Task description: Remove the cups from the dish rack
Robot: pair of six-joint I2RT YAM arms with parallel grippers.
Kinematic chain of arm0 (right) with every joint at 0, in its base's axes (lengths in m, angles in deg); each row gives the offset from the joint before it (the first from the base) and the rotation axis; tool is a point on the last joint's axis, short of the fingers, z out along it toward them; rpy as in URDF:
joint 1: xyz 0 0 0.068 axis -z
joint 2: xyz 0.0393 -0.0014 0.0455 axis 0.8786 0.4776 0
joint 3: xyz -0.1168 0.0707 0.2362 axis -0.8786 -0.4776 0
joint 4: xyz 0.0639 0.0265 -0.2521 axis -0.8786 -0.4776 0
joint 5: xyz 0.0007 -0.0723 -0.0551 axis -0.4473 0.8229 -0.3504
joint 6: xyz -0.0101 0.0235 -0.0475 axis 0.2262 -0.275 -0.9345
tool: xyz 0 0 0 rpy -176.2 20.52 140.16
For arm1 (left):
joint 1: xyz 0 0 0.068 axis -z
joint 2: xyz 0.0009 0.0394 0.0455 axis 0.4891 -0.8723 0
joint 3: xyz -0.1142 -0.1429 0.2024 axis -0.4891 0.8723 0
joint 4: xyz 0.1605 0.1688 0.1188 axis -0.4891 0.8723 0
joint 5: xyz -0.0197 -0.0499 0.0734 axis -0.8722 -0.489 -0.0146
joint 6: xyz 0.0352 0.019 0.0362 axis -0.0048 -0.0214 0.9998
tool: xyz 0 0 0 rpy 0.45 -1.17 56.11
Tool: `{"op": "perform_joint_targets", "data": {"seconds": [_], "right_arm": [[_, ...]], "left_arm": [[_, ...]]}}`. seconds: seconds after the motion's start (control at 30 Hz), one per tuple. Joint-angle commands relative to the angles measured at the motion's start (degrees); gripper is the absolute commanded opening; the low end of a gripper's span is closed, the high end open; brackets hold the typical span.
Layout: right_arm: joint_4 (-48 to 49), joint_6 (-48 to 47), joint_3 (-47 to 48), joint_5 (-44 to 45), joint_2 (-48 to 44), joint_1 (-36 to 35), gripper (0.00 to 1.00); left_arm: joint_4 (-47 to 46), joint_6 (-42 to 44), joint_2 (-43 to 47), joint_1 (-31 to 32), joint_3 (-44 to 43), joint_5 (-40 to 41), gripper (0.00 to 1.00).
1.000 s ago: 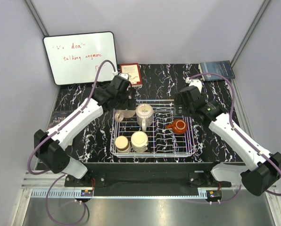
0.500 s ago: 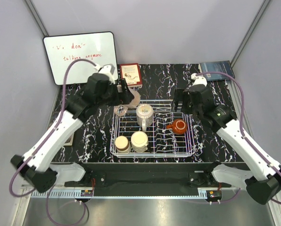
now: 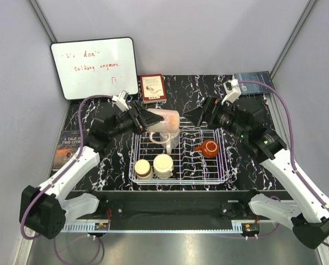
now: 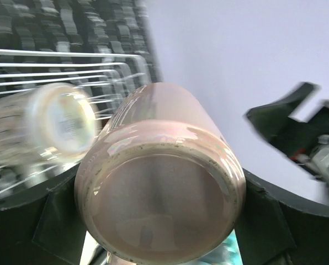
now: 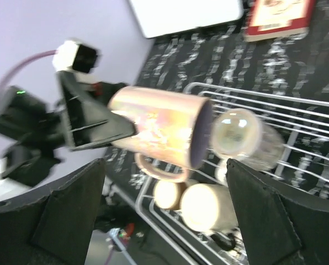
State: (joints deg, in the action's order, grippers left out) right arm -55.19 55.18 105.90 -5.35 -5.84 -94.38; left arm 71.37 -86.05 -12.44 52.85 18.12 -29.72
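The left gripper (image 3: 149, 118) is pinching the pinkish-beige glazed ceramic mug (image 3: 165, 120) at its base end, holding it sideways above the twelve-o'clock edge of the white wire dish rack (image 3: 181, 180). The right gripper (image 3: 202, 114), fingers spread wide, is facing the mug's mouth from three o'clock, probably waiting to take it.

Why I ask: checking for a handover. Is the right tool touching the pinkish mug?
Apart. The right wrist view shows the pinkish mug clear of both fingers of the open right tool, with clear gaps either side.
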Motion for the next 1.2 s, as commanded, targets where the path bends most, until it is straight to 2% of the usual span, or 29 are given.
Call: {"op": "perform_joint_targets", "data": {"seconds": [0.0,0.13,0.3,0.7,0.93,1.17], "right_arm": [[8.68,5.75,-1.96,-9.95,-1.99,-0.05,0.98],[9.82,6.98,-2.75,-12.83,-2.61,-0.05,0.98],[11.32,7.60,-3.37,-14.87,-2.17,-0.05,0.91],[15.01,7.86,-2.14,-19.61,2.57,-0.05,0.87],[19.57,10.67,-2.84,-22.86,5.21,-0.05,0.77],[20.98,11.55,-3.37,-25.77,6.36,-0.05,0.62]], "left_arm": [[-36.41,-15.91,-0.43,-1.51,1.43,-12.23,0.00],[-39.06,-16.63,-1.04,-1.51,1.26,-14.60,0.00],[-45.99,-21.01,-2.80,-1.42,2.75,-16.80,0.00],[-44.34,-19.71,-3.51,1.21,2.84,-16.81,0.00],[-43.63,-18.83,-5.09,3.14,1.79,-16.89,0.00],[-40.64,-16.45,-6.49,4.11,-0.06,-17.07,0.00]]}}
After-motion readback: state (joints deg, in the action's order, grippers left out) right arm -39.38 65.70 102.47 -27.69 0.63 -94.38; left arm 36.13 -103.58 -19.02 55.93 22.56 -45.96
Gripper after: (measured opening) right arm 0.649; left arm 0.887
